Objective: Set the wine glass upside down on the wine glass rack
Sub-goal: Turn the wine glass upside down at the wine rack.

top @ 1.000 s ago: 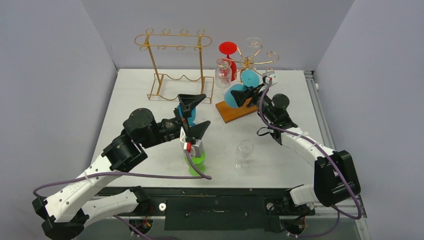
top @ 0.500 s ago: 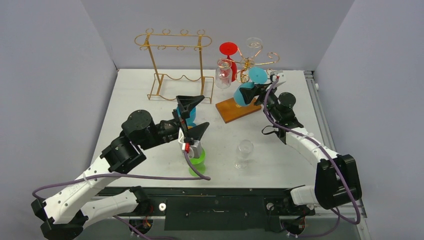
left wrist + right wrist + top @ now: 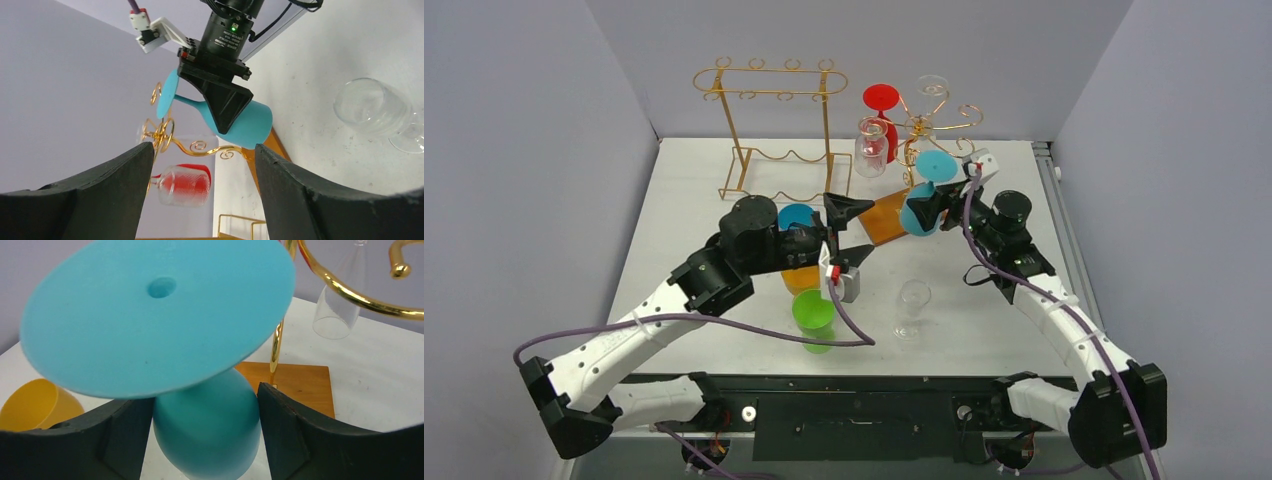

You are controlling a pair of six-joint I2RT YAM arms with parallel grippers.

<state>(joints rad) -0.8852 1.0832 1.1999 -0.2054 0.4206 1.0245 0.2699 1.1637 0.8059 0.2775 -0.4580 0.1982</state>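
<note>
A blue wine glass (image 3: 936, 166) hangs tilted in the air, foot up, with my right gripper (image 3: 922, 210) shut on its bowl (image 3: 207, 425). Its round foot (image 3: 160, 315) fills the right wrist view, close to a gold arm (image 3: 350, 290) of the wine glass rack (image 3: 929, 122). The rack stands on a wooden base (image 3: 882, 218). A red glass (image 3: 880, 100) and a clear glass (image 3: 870, 145) hang from it upside down. My left gripper (image 3: 862, 228) is open and empty, left of the blue glass (image 3: 245, 125).
A clear wine glass (image 3: 913, 302) stands upright on the table near the front. Green (image 3: 812, 312), orange (image 3: 800, 279) and blue (image 3: 796, 215) cups sit under my left arm. A tall gold wire stand (image 3: 769, 130) occupies the back left.
My left arm swung right and away from the green cup, its jaws narrowing a little. My right gripper carried the blue glass slightly right and toward the front.
</note>
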